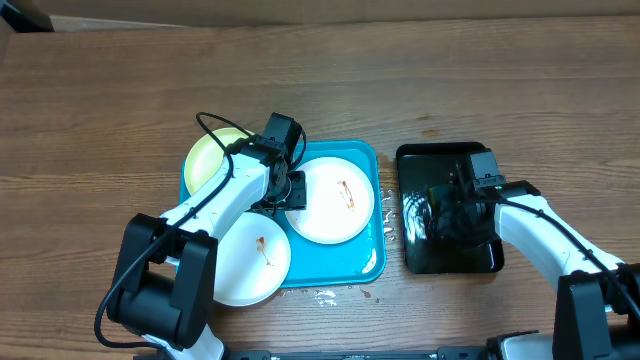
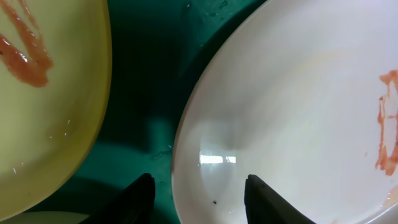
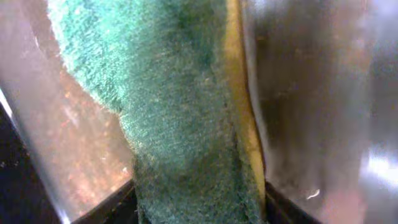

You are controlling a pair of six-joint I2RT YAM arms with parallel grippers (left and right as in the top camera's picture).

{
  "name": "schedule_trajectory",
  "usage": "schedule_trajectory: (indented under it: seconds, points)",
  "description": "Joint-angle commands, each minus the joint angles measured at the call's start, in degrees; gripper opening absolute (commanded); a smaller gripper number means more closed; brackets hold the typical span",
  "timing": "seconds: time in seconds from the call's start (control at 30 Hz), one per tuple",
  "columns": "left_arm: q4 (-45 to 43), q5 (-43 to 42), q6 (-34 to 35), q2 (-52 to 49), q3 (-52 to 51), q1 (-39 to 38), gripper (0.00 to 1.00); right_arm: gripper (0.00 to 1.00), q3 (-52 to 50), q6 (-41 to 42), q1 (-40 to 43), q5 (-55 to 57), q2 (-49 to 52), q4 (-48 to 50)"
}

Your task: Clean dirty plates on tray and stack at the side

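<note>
1. The left gripper (image 1: 288,192) (image 2: 199,200) hangs low over the middle of the turquoise tray (image 1: 340,265) (image 2: 155,62). Its jaws are spread and straddle the near rim of a white plate (image 1: 325,210) (image 2: 298,112).
2. That plate lies at the gripper's 3 o'clock in the overhead view and carries a reddish-brown smear. In the left wrist view one finger (image 2: 142,199) is over bare tray just outside the rim, and the other stands over the plate's surface. Neither visibly presses on it.
3. A pale yellow-green plate (image 1: 210,155) (image 2: 50,112), also smeared, sits at the gripper's 10 o'clock, on the tray's far left corner.
4. A second white plate (image 1: 250,270), marked with a small brown streak, lies at the gripper's 7 o'clock and overhangs the tray's near left edge.
5. At the tray's 3 o'clock, apart from it on the wooden table (image 1: 100,100), is a glossy black tray (image 1: 425,255). The right gripper (image 1: 455,205) (image 3: 196,202) is down inside it.
6. The right gripper's jaws pinch a green scouring sponge (image 3: 180,112) with a yellow layer. The sponge fills the gap between them.
</note>
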State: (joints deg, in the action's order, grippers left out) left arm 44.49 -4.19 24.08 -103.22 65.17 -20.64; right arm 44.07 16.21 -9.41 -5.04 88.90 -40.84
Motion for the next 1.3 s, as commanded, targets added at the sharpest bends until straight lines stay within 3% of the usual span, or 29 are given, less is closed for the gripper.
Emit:
schedule_trajectory:
  seconds: [0.0, 0.03, 0.07, 0.13, 0.23, 0.3, 0.37, 0.4, 0.47, 0.53, 0.87, 1.03, 1.13, 1.27]
  points:
    - [-0.3, 0.8, 0.3, -1.0, -0.4, -0.4, 0.48, 0.22, -0.6, 0.4, 0.1, -2.3, 0.0, -0.4]
    - [-0.2, 0.8, 0.3, -1.0, -0.4, -0.4, 0.48, 0.11, -0.6, 0.4, 0.1, -2.3, 0.0, -0.8]
    - [-0.2, 1.0, 0.3, -1.0, -0.4, -0.4, 0.48, 0.09, -0.6, 0.4, 0.1, -2.4, 0.0, -1.3]
    - [-0.2, 1.4, 0.3, -1.0, -0.4, -0.4, 0.42, 0.09, -0.5, 0.4, 0.1, -2.3, 0.0, -1.9]
    - [-0.2, 1.5, 0.3, -1.0, -0.4, -0.4, 0.22, 0.15, 0.3, 0.3, 0.2, -2.1, 0.0, -2.4]
    - [-0.2, 1.5, 0.3, -1.0, -0.4, -0.4, 0.13, 0.31, 2.3, 0.3, 0.2, -2.1, 0.0, -3.8]
    - [-0.2, 1.8, 0.3, -1.0, -0.4, -0.4, 0.11, 0.43, 4.9, 0.3, 0.2, -2.1, 0.0, -5.8]
    - [-0.2, 1.9, 0.2, -1.0, -0.4, -0.4, 0.12, 0.55, 6.3, 0.3, 0.2, -2.1, 0.0, -7.0]
    - [-0.2, 1.9, 0.1, -1.0, -0.4, -0.4, 0.19, 0.73, 9.6, -0.2, 0.2, -1.8, 0.0, -9.5]
    - [-0.2, 1.9, 0.1, -1.0, -0.4, -0.4, 0.28, 0.78, 11.5, -0.1, 0.2, 0.2, 0.0, -10.5]
    - [-1.0, 1.8, 0.2, -1.0, -0.6, -0.4, 0.31, 0.81, 6.6, 0.4, 0.2, 4.9, 0.0, -0.5]
    - [-1.7, 1.6, 0.2, -1.0, -1.0, -0.4, 0.27, 0.80, 3.2, 0.3, 0.2, 3.3, 0.0, 5.5]
    - [-1.7, 1.6, 0.2, -1.0, -1.1, -0.4, 0.27, 0.73, 2.8, 0.4, 0.2, 3.2, 0.3, 6.8]
    - [-1.7, 1.7, 0.2, -1.0, -1.1, -0.4, 0.25, 0.72, 2.7, 0.3, 0.2, 3.3, 1.4, 8.2]
